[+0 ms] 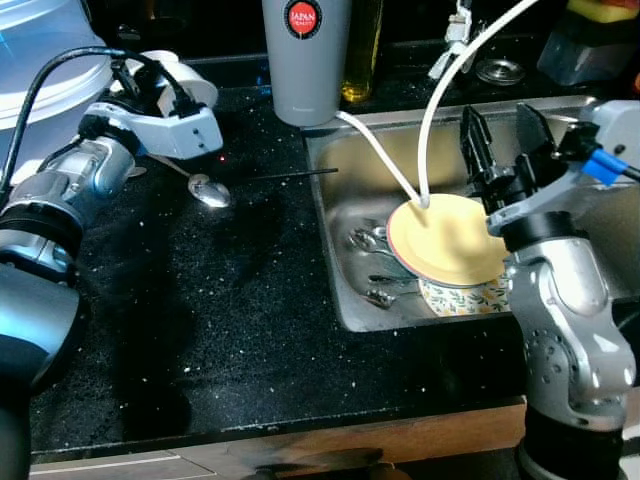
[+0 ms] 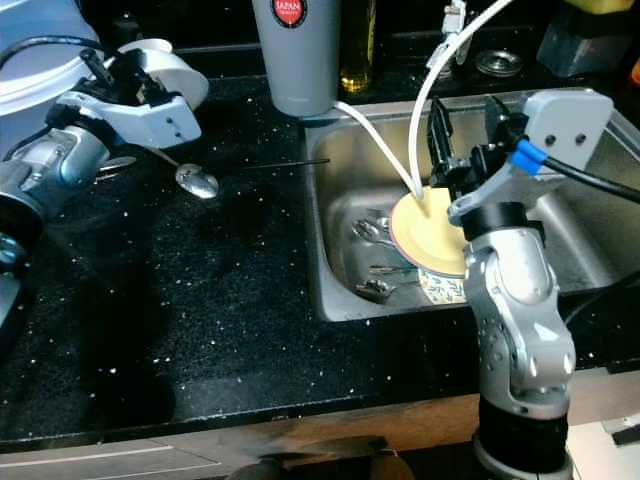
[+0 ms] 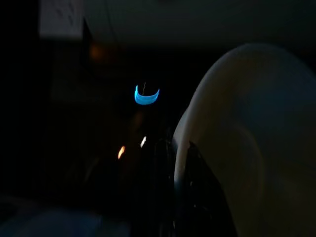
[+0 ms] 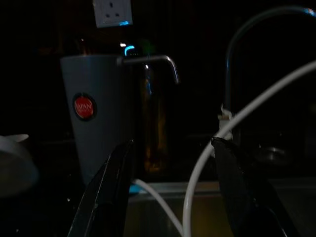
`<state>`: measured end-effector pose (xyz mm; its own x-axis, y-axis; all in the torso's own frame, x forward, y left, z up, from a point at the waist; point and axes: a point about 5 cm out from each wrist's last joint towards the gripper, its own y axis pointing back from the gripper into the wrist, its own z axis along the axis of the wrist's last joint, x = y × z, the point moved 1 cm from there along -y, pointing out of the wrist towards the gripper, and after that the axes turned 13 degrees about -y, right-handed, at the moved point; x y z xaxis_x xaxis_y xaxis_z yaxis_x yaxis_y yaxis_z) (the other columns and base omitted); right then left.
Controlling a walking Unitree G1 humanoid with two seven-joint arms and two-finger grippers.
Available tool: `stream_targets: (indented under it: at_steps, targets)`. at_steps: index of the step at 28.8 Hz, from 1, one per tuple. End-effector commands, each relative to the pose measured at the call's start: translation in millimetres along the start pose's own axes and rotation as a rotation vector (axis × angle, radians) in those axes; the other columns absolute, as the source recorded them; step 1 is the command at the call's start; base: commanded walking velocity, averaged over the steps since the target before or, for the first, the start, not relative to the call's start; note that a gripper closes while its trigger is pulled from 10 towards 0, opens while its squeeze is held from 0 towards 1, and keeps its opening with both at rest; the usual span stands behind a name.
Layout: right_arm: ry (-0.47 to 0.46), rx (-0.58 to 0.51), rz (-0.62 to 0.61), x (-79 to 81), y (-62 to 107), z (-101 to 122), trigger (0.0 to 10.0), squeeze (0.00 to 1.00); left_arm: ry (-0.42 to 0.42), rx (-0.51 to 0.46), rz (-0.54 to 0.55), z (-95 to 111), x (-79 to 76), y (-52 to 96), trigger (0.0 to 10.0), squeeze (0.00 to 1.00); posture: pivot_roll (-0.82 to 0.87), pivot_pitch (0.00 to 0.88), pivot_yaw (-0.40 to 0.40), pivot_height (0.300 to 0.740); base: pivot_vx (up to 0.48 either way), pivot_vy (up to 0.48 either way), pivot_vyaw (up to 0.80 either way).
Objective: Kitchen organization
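Holding white bowl (image 1: 185,82) in left gripper (image 1: 150,75), raised over counter (image 1: 200,320). Right gripper (image 1: 505,135) spread wide, empty, above sink (image 1: 345,290); yellow plate (image 1: 445,240) just below. Likely step: clearing dishes. Next: carry bowl over sink to right gripper.

Counted items: one yellow round plate (image 1: 450,238); one floral-patterned bowl (image 1: 462,296) beneath it; one tall grey tumbler (image 1: 305,60); one metal spoon (image 1: 205,189) on the black counter; two white hoses (image 1: 440,95); one white cup (image 1: 180,78).
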<state>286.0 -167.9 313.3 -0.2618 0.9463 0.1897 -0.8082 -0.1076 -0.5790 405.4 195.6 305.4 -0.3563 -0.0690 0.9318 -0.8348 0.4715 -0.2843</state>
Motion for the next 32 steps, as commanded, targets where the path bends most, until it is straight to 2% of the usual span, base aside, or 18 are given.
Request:
stream_targets:
  at_steps: [1,4,5,8,9,14,17,20,21,22,24,25,26,27,28,29,30,32]
  targets:
    - [0.003,-0.016,0.008,-1.3,-1.7,2,10.0,0.00,0.032,-0.105,-0.129,18,-26.6,5.3,10.0,0.00,-0.01,0.088,0.035,0.740,0.000,0.000,0.00]
    - [0.008,-0.026,0.020,-1.4,-5.5,4,10.0,0.00,0.114,-0.234,-0.061,47,-17.3,-6.6,10.0,0.00,-0.02,0.062,0.025,0.740,0.000,0.000,0.00]
    - [0.008,-0.026,0.020,-1.4,-5.5,4,10.0,0.00,0.114,-0.234,-0.061,47,-17.3,-6.6,10.0,0.00,-0.02,0.062,0.025,0.740,0.000,0.000,0.00]
    - [0.014,-0.035,0.033,-1.4,-9.6,5,10.0,0.00,0.202,-0.337,0.008,75,-7.5,-17.5,10.0,0.00,-0.02,0.044,0.016,0.740,0.000,0.000,0.00]
    - [0.014,-0.035,0.033,-1.4,-9.6,5,10.0,0.00,0.202,-0.337,0.008,75,-7.5,-17.5,10.0,0.00,-0.02,0.044,0.016,0.740,0.000,0.000,0.00]
    - [0.027,-0.049,0.045,-3.5,-13.7,8,10.0,0.00,0.374,-0.491,0.056,120,1.0,-25.5,10.0,0.00,-0.02,0.023,0.009,0.740,0.000,0.000,0.00]
    - [0.031,-0.054,0.047,-3.8,-14.7,9,10.0,0.00,0.474,-0.520,0.085,136,8.3,-30.8,10.0,0.00,-0.03,0.013,0.003,0.740,0.000,0.000,0.00]
    - [0.034,-0.059,0.051,-4.0,-16.3,10,10.0,0.00,0.652,-0.516,0.130,148,22.8,-41.6,10.0,0.00,-0.03,0.011,-0.001,0.740,0.000,0.000,0.00]
    - [0.035,-0.060,0.053,-4.0,-16.7,10,10.0,0.00,0.721,-0.507,0.145,150,28.2,-45.2,10.0,0.00,-0.03,0.011,-0.001,0.740,0.000,0.000,0.00]
    - [0.035,-0.060,0.053,-4.0,-16.7,10,10.0,0.00,0.721,-0.507,0.145,150,28.2,-45.2,10.0,0.00,-0.03,0.011,-0.001,0.740,0.000,0.000,0.00]
    - [0.035,-0.062,0.054,-4.5,-17.3,10,10.0,0.00,0.866,-0.481,0.189,149,42.4,-53.2,10.0,0.00,-0.03,0.008,-0.002,0.740,0.000,0.000,0.00]
    - [0.035,-0.062,0.054,-4.5,-17.3,10,10.0,0.00,0.866,-0.481,0.189,149,42.4,-53.2,10.0,0.00,-0.03,0.008,-0.002,0.740,0.000,0.000,0.00]
    - [0.035,-0.063,0.055,-4.6,-17.6,10,10.0,0.00,0.915,-0.472,0.207,147,48.3,-55.6,10.0,0.00,-0.03,0.007,-0.002,0.740,0.000,0.000,0.00]
    - [0.035,-0.063,0.055,-4.6,-17.6,10,10.0,0.00,0.915,-0.472,0.207,147,48.3,-55.6,10.0,0.00,-0.03,0.007,-0.002,0.740,0.000,0.000,0.00]
    - [0.035,-0.066,0.056,-4.3,-17.9,10,10.0,0.00,0.895,-0.453,0.245,140,56.6,-57.0,10.0,0.00,-0.03,0.007,-0.002,0.740,0.000,0.000,0.00]
    - [0.035,-0.068,0.057,-4.0,-18.0,11,10.0,0.00,0.842,-0.420,0.279,132,62.9,-57.9,10.0,0.00,-0.03,0.007,-0.002,0.740,0.000,0.000,0.00]
    - [0.035,-0.070,0.057,-3.9,-18.0,11,10.0,0.00,0.722,-0.369,0.311,121,68.8,-57.7,10.0,0.00,-0.03,0.007,-0.002,0.740,0.000,0.000,0.00]
    - [0.036,-0.071,0.056,-3.9,-18.1,11,10.0,0.00,0.568,-0.278,0.345,97,77.1,-55.5,10.0,0.00,-0.03,0.011,0.006,0.740,0.000,0.000,0.00]
